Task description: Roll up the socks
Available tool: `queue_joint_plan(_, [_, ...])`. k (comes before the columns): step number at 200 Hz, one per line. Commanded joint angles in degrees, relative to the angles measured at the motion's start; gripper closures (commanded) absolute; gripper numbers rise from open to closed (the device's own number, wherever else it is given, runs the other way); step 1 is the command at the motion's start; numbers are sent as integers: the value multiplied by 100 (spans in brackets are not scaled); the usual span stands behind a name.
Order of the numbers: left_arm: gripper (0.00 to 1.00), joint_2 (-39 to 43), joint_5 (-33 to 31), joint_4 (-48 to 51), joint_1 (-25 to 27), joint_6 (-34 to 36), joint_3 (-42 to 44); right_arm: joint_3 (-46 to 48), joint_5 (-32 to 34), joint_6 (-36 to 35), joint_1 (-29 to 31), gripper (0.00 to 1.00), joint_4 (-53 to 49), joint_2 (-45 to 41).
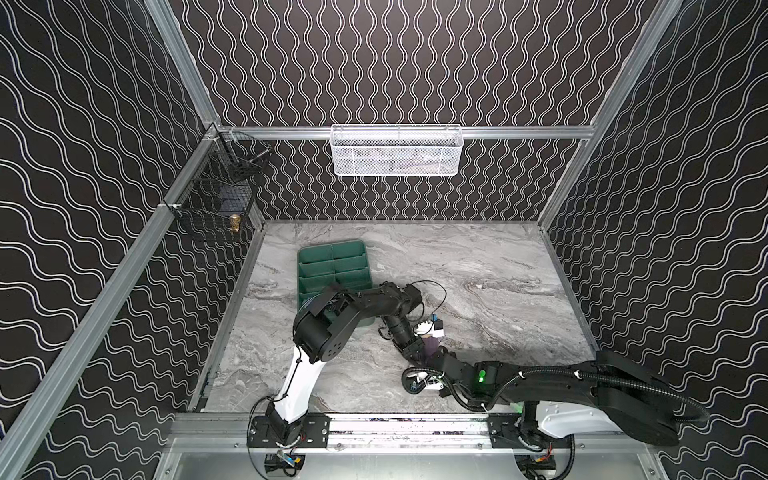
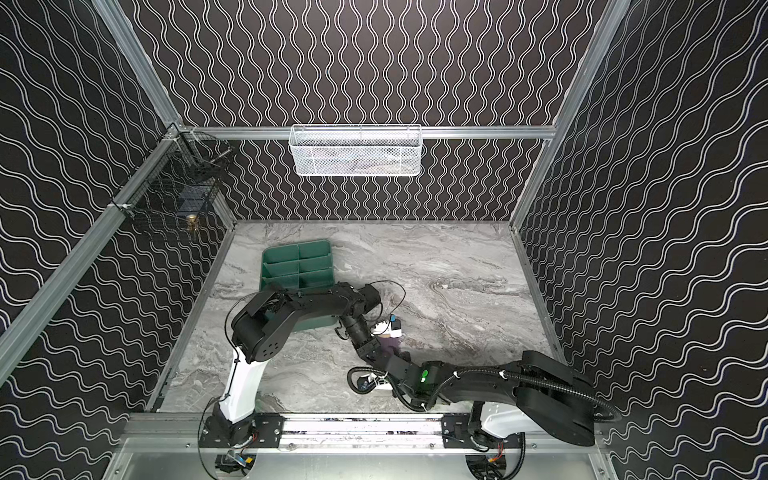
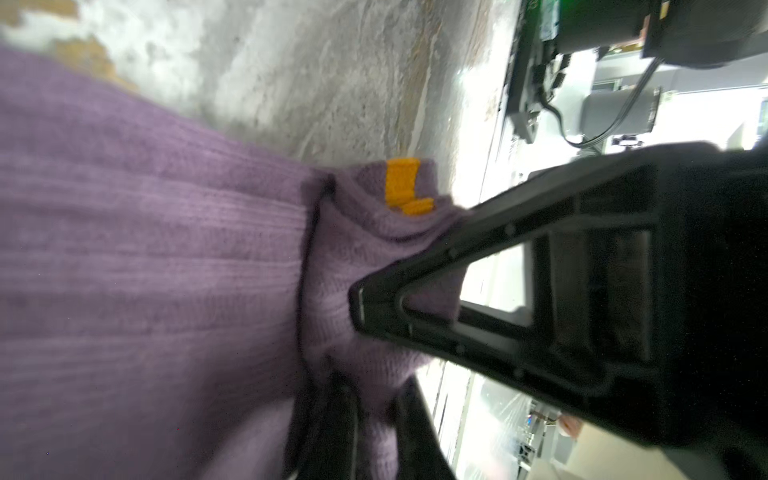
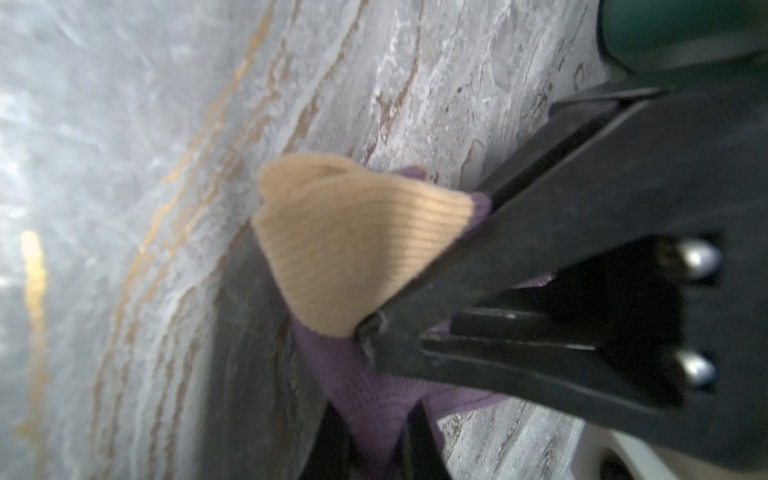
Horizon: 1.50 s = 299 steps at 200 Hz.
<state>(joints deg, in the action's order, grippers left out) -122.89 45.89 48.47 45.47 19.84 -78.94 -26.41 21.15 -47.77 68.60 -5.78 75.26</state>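
1. Purple sock [image 3: 145, 249] lies between my pincers: left pincer [image 3: 353, 365] pinches its orange-marked end, right pincer [image 4: 370, 382] pinches its tan toe [image 4: 353, 249].
2. Rolling is at its start, I judge. Next, turn the toe toward the left pincer.

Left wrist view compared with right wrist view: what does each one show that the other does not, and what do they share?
Only the left wrist view shows the orange patch on the purple sock. Only the right wrist view shows the sock's tan part and a bit of the green tray. Both show the marble table and black jaws shut on purple fabric.
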Motion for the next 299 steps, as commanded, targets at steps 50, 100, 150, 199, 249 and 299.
queue_joint_plan(50, [64,1255,-2930,-785,-25,-373,554,-350,-1983,594,-381,100,-1532,108])
queue_joint_plan(100, [55,3328,-4031,-963,-402,-694,1389,-753,-3283,768,-1129,100,-1994,382])
queue_joint_plan(150, [48,5619,-6652,-1490,-697,-848,1847,-1077,-4333,871,-1753,100,-2280,927])
queue_joint_plan(199, [34,7257,-5520,-1921,-698,650,2087,-1658,-4840,827,-2426,100,-2632,1786])
queue_joint_plan(249, [29,7494,-3716,-1482,-683,1451,1764,-1687,-4201,704,-2736,100,-2160,2266])
queue_joint_plan(299, [25,6758,-4262,-1350,693,1950,2322,-1687,-3909,558,-3024,100,-1796,2466])
